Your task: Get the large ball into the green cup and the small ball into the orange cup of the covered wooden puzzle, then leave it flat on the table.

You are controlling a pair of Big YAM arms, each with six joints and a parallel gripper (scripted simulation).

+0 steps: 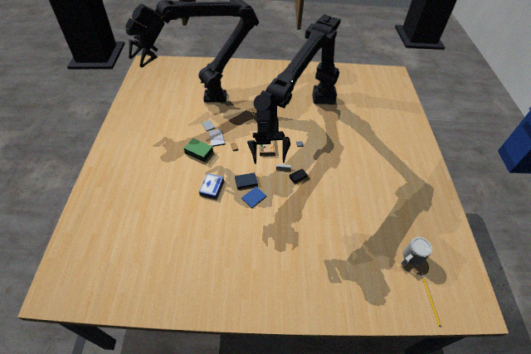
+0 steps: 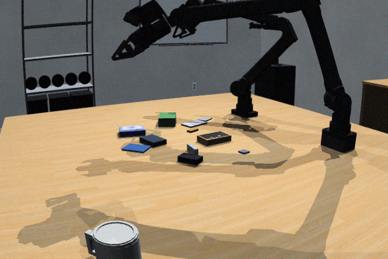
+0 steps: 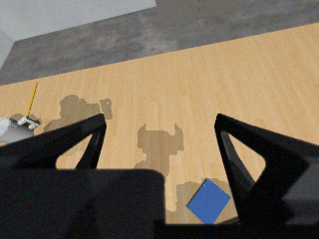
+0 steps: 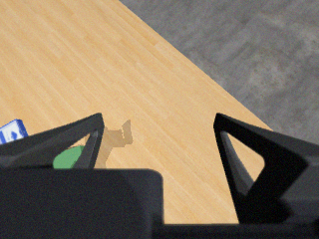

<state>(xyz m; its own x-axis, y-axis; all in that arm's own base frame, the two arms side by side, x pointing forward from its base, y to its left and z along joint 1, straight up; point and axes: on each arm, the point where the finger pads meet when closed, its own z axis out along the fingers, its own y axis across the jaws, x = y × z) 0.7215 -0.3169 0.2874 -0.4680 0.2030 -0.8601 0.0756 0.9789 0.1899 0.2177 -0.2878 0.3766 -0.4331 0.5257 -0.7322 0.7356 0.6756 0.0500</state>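
The covered wooden puzzle (image 1: pixel 268 150) is a small dark-framed box lying flat near the table's middle. It also shows in the exterior view (image 2: pixel 214 137), with two small pale balls inside; I cannot make out which cups they are in. My left gripper (image 1: pixel 269 151) (image 2: pixel 120 52) is open and empty, held high above the puzzle, and its wrist view (image 3: pixel 159 124) shows bare table and a blue tile. My right gripper (image 1: pixel 143 55) (image 2: pixel 181 31) is open and empty, high over the table's far corner, with its wrist view (image 4: pixel 159 121) looking past the table edge.
Around the puzzle lie a green box (image 1: pixel 198 148), a blue-and-white box (image 1: pixel 211 185), a dark blue box (image 1: pixel 246 180), a blue tile (image 1: pixel 254 196), a black block (image 1: pixel 298 176) and grey plates (image 1: pixel 214 132). A mug (image 1: pixel 416 250) and a yellow pencil (image 1: pixel 431 300) lie near the front corner.
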